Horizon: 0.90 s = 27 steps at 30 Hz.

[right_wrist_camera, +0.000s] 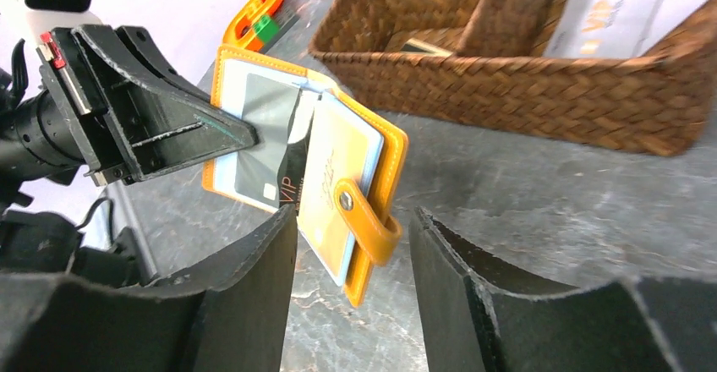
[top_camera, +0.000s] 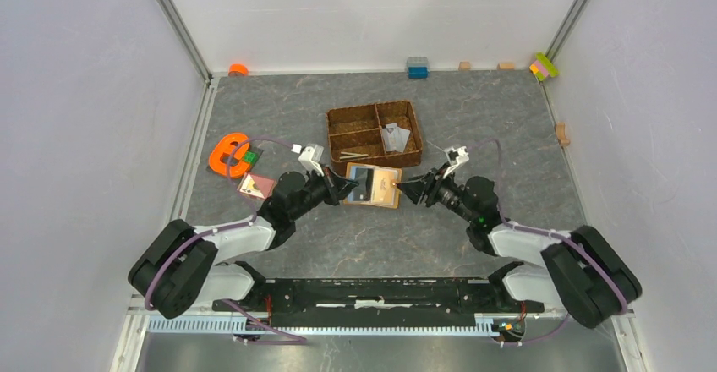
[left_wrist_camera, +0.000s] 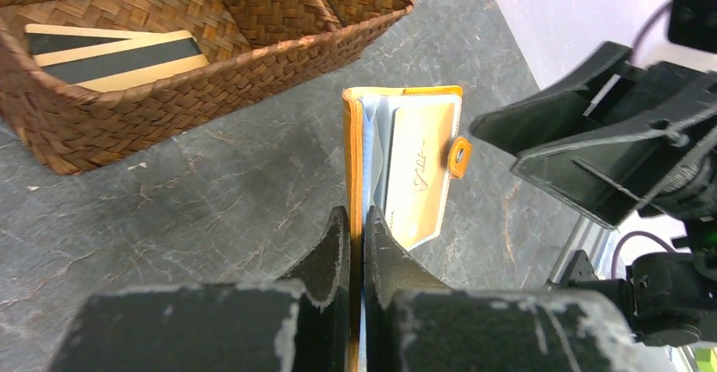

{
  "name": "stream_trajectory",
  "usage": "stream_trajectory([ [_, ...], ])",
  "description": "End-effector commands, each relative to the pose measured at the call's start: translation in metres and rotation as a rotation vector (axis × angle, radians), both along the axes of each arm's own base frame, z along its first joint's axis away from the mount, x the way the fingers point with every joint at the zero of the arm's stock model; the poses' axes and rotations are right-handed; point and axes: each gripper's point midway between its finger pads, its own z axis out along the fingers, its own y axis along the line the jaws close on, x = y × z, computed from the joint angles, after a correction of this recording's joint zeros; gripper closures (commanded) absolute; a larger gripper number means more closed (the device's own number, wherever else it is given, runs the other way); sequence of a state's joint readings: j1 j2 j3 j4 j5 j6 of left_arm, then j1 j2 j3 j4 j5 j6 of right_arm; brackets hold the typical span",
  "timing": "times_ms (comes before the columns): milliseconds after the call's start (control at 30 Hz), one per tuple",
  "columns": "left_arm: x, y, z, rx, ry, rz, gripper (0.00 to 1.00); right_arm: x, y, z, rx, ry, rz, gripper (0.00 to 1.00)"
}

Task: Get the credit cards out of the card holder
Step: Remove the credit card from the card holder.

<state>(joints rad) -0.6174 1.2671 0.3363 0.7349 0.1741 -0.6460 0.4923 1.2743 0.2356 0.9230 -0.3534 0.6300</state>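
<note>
Partly done: 2 credit cards (left_wrist_camera: 110, 55) lie in the tray (top_camera: 334, 118); more sit in the open card holder (top_camera: 372, 185) beside it held above the desk (top_camera: 507, 118), the left end effector (left_wrist_camera: 355, 237) pinching its cover, the right end effector (right_wrist_camera: 353, 214) open and empty

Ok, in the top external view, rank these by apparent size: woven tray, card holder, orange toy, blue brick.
1. woven tray
2. card holder, edges partly hidden
3. orange toy, close to the card holder, so that order is unsure
4. blue brick
</note>
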Motion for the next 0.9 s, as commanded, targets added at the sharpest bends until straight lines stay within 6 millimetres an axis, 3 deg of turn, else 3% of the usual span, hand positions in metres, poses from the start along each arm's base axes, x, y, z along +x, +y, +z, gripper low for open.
stream_trajectory([
  [0,0.010,0.008,0.013,-0.038,-0.018,0.073,0.98,0.004,-0.025,0.007,-0.048,-0.104,-0.120,0.43],
  [100,0.011,0.009,0.011,-0.039,-0.011,0.084,0.98,-0.009,-0.017,0.026,-0.019,-0.203,-0.072,0.46],
  [167,0.012,0.009,0.012,-0.044,-0.011,0.083,0.98,-0.018,-0.002,0.035,-0.027,-0.260,-0.009,0.47],
  [367,0.008,0.000,0.015,-0.085,-0.006,0.036,0.98,-0.036,0.053,0.037,-0.031,-0.258,0.206,0.52],
  [667,-0.007,-0.015,0.036,-0.206,-0.046,-0.088,0.98,-0.036,0.078,0.033,0.086,-0.143,0.285,0.57],
  [867,-0.012,-0.019,0.040,-0.245,-0.052,-0.126,0.98,-0.022,0.068,0.027,0.154,-0.052,0.256,0.56],
])
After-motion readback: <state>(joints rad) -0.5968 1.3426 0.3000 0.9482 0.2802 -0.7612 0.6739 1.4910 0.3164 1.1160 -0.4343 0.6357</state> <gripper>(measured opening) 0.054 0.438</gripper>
